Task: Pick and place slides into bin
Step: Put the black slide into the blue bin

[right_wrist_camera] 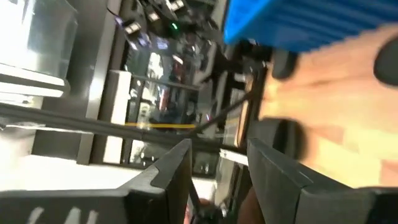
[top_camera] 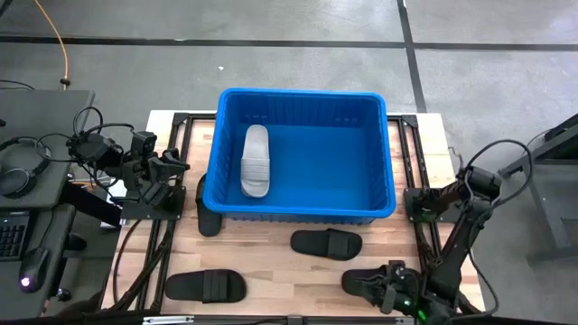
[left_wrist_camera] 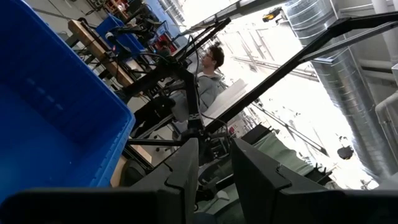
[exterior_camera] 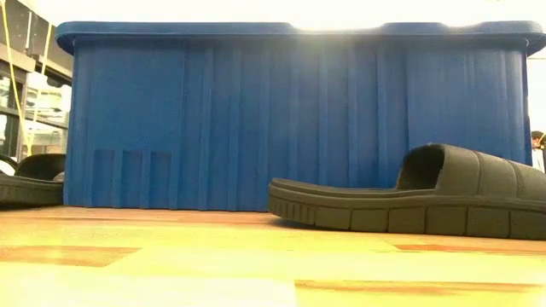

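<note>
Wooden table (top_camera: 271, 262): blue bin (top_camera: 390, 171) holds one grey slide (top_camera: 256, 161); both claws empty.

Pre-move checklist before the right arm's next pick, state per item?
1. Bin free to take slides: ok, only one grey slide inside.
2. Right gripper at the near-right black slide: no, well above it.
3. That slide gripped: no.
4. Middle black slide clear of both arms: ok.
5. Left gripper parked beside the bin, holding nothing: ok.
6. Near-left black slide flat on table: ok.
</note>
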You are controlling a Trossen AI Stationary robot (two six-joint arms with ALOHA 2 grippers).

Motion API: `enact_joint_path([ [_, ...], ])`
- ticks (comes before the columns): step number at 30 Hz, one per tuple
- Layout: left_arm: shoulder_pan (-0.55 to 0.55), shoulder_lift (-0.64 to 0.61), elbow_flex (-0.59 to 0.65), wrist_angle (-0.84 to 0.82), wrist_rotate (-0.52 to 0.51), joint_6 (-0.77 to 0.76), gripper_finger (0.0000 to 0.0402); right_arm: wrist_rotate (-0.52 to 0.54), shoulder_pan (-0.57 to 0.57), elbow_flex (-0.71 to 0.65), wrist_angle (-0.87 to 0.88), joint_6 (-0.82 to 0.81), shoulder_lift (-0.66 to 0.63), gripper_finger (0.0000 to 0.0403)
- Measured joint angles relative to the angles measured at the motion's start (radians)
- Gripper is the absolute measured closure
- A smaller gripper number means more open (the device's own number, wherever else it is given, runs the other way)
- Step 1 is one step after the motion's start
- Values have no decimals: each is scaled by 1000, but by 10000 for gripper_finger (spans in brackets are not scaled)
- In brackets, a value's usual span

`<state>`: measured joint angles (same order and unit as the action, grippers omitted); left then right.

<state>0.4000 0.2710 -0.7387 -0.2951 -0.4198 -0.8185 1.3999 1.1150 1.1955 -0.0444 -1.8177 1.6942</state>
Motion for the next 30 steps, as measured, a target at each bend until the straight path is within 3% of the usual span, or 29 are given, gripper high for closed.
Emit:
enact_joint_path([
  [8,0,0,0,0,1,0,314,-130,5,0,464,-473,38,257],
  [15,0,0,0,0,-8,3,314,-176,-1,0,606,-495,39,257],
  [19,0,0,0,2,-34,-21,314,-113,-34,0,579,-487,50,258],
  [22,0,0,0,3,-42,-24,314,-195,-62,0,575,-456,68,259],
  [26,0,3,0,10,-45,-26,314,-150,-52,0,736,-637,116,262],
  [29,0,2,0,15,-45,-32,314,-266,-34,0,744,-673,139,263],
  [30,0,3,0,15,-45,-37,314,-250,-36,0,737,-666,153,263],
])
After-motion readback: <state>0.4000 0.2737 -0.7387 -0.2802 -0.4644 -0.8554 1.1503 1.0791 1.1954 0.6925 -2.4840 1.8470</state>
